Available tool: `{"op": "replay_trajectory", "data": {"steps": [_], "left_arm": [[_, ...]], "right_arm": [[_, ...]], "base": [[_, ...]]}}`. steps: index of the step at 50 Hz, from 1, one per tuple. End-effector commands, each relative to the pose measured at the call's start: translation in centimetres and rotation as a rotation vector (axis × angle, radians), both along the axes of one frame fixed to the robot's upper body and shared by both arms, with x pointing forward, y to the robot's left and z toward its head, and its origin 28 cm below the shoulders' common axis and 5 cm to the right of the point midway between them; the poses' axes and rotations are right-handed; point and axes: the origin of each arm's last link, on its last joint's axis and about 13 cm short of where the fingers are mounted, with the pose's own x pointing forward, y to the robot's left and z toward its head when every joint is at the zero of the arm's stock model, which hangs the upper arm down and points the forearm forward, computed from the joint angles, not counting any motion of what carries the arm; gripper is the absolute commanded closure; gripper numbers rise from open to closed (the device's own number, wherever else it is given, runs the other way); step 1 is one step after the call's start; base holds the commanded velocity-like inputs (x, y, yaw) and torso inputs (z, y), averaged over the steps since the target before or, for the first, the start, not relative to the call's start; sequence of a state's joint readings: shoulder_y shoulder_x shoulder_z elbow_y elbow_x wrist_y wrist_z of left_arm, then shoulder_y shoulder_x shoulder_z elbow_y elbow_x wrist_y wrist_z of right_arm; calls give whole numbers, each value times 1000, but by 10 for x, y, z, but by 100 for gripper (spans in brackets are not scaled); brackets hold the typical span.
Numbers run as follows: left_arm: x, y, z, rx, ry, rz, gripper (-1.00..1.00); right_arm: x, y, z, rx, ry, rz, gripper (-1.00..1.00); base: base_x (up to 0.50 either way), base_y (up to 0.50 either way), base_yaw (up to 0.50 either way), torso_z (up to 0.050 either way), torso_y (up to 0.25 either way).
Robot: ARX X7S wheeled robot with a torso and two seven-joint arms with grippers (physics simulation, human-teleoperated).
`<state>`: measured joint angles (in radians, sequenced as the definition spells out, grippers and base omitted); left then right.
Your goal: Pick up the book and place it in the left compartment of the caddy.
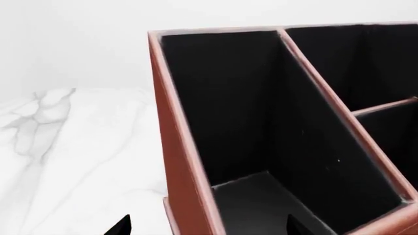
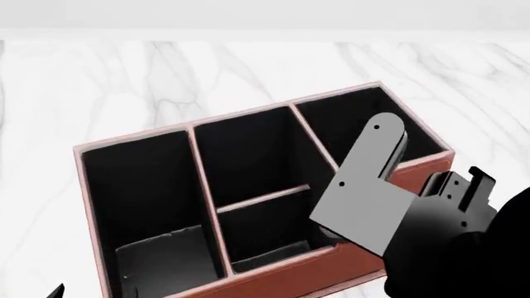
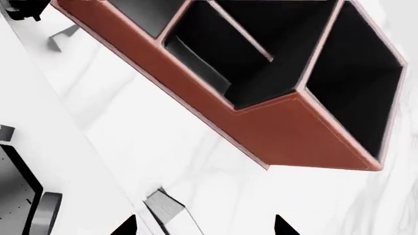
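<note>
Seemingly the book (image 2: 161, 261) is not yet inside: in the head view only the bare dark-grey floor shows in the left compartment (image 2: 133, 186), at the lower left of the frame, though black on black makes it hard to be sure. The book shows on the marble surface (image 2: 124, 81) in front of the caddy, not in either gripper.

The left gripper (image 1: 209, 227) has its jaws spread with nothing between them. In its wrist view the two tips straddle the outer wall of the caddy (image 2: 364, 261). The right gripper (image 3: 203, 225) is likewise spread and empty, near the caddy's long front wall. Its arm (image 2: 447, 248) covers the lower right of the head view and overlaps the caddy's right end.

The likely risks are collisions. A left gripper moved sideways or down could catch the rim and drag or tip the caddy. The right arm, swung carelessly, could shove the box across the surface.
</note>
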<state>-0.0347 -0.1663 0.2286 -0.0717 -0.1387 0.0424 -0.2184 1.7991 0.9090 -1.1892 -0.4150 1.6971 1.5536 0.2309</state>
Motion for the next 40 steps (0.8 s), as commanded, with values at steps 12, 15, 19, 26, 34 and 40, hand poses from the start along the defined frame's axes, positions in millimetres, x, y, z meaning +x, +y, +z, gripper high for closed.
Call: {"op": "replay_trajectory", "data": {"steps": [12, 15, 19, 26, 34, 40], "left_arm": [[0, 0, 0, 3, 1, 0, -100], [0, 0, -1, 6, 2, -1, -100], [0, 0, -1, 6, 1, 0, -100], [0, 0, -1, 7, 2, 0, -100], [0, -1, -1, 7, 2, -1, -100], [0, -1, -1, 7, 2, -1, -100]], "right_arm": [[-4, -7, -14, -116, 103, -28, -100], [1, -11, -29, -150, 126, -44, -100], [1, -11, -29, -149, 126, -44, -100], [4, -12, -32, -148, 130, -45, -100], [8, -10, -34, -147, 116, -39, -100], [13, -10, -40, -144, 120, -31, -100]], "base": [[0, 0, 0, 0, 0], [0, 0, 0, 0, 0], [0, 0, 0, 0, 0], [0, 0, 0, 0, 0], [0, 0, 0, 0, 0], [0, 0, 0, 0, 0]]}}
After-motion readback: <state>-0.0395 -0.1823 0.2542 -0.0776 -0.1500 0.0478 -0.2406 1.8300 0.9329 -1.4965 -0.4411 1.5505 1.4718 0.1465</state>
